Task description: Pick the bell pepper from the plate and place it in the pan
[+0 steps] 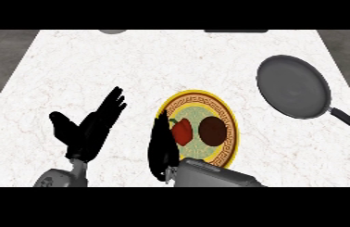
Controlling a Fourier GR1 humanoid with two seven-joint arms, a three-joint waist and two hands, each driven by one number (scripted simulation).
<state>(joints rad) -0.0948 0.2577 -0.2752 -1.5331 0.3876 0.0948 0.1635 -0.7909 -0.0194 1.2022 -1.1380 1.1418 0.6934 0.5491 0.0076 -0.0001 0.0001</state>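
A red bell pepper (182,132) lies on the left half of a yellow-rimmed patterned plate (222,111), beside a dark brown round item (213,131). My right hand (161,149) stands at the plate's left edge, fingers straight and pointing up, just left of the pepper and partly covering the rim. It holds nothing. A grey pan (292,85) sits at the right, its handle (339,115) running toward the right edge. My left hand (92,126) rests open on the left, fingers up.
White marble counter (103,64) spreads to the back and left. A grey round object (113,31) and a dark flat object (236,31) peek in at the far edge. Dark floor shows past both side edges.
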